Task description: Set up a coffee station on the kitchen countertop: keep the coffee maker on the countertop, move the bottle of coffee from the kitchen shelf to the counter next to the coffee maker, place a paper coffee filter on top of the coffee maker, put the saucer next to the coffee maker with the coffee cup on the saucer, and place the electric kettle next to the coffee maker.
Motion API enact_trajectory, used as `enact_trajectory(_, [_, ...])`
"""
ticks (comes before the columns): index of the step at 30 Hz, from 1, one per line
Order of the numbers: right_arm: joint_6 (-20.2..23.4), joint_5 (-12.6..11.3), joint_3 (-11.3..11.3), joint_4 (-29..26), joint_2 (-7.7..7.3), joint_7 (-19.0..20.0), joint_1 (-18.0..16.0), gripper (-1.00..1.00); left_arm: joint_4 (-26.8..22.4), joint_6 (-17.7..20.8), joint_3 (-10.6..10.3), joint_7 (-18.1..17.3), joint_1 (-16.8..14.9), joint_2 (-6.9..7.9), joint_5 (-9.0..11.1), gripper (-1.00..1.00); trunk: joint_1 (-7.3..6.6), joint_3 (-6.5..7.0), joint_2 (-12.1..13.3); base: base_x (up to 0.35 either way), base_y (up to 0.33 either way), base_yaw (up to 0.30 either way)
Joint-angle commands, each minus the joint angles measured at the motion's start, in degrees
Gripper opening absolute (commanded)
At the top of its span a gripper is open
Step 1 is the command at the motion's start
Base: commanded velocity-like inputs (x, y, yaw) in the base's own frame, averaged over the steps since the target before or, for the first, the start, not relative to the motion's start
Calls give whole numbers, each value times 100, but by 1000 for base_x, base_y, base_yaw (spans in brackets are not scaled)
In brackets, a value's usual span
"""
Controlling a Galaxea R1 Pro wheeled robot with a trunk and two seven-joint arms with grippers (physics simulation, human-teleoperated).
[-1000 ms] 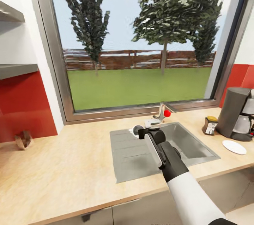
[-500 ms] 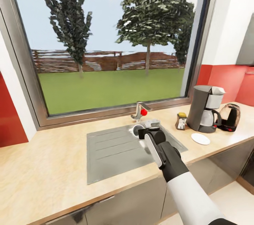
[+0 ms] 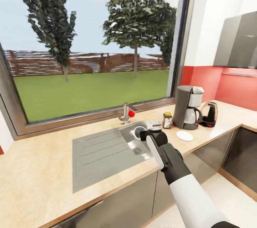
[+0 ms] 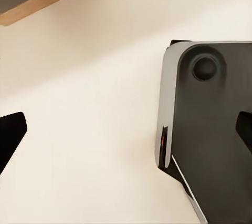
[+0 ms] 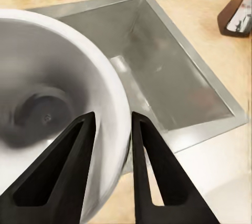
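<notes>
My right gripper [image 3: 143, 134] is shut on the rim of a white coffee cup [image 3: 137, 131], holding it over the steel sink [image 3: 103, 151]. In the right wrist view the two fingers [image 5: 79, 145] pinch the cup's wall [image 5: 58, 98], one inside and one outside. Further right on the countertop stands the grey coffee maker [image 3: 187, 108] with a white piece at its top. The bottle of coffee [image 3: 167, 120] is just to its left, the white saucer [image 3: 184, 135] lies in front of it, and the electric kettle [image 3: 210, 114] is on its right. My left gripper [image 4: 128, 129] hangs open over the pale floor.
A faucet with a red knob [image 3: 127, 113] stands behind the sink under a large window. The counter turns a corner at the far right, below a grey wall cabinet [image 3: 237, 40]. The robot's dark base [image 4: 210, 129] is in the left wrist view.
The head camera has swung to the right, so the sink slid left and the coffee maker, saucer and kettle came fully into view. The right arm still holds the cup the same way.
</notes>
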Motion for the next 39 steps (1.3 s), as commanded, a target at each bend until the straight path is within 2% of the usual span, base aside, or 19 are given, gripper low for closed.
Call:
enact_trajectory(1, [9,-63,9,-1,0,-45,-3,-100,-10,1,47,-15,6,-3,5,100,2,2,-3,0,0,-260])
enact_trajectory(7, [9,-62,11,-1,0,-45,-3,-100,-11,1,41,55,6,-12,5,100,2,6,-3,0,-22,-260])
enact_trajectory(14, [9,-63,11,-1,0,-45,-3,-100,-9,-1,31,62,6,-29,5,100,2,6,-3,0,-230,-223])
enact_trajectory(39, [9,-62,20,35,-24,-45,-3,-100,-8,-6,29,62,6,-43,5,100,2,6,-3,106,-255,-10])
